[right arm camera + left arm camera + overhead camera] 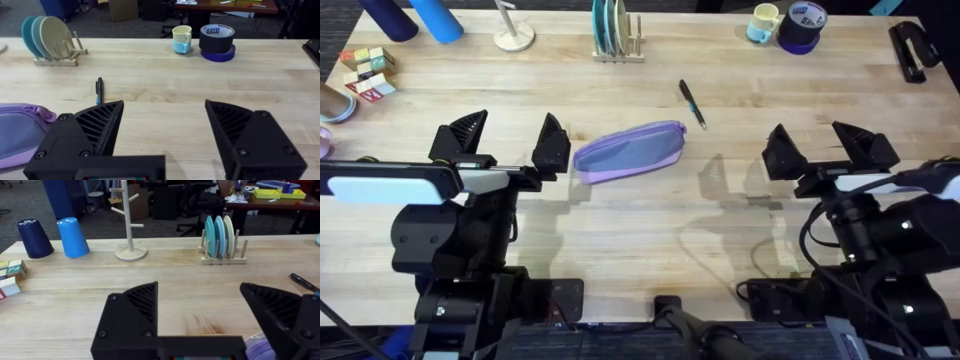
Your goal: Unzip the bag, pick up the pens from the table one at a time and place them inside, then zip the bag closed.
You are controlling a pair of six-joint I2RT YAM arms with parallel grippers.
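Near the middle of the table point(650, 230) lies the bag point(628, 151), tilted slightly, its zipper apparently closed (hard to be sure). Just beyond its right end, apart from it, rests one dark pen point(692, 103) with a blue section. Left gripper point(510, 142) hangs beside the bag's left end, right gripper point(830, 148) well to its right, both spread wide and empty.

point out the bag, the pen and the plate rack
bag point(628, 151), overhead view, middle of its lavender side.
pen point(692, 103), overhead view, mid-barrel.
plate rack point(223, 259), left wrist view, wooden base rail.
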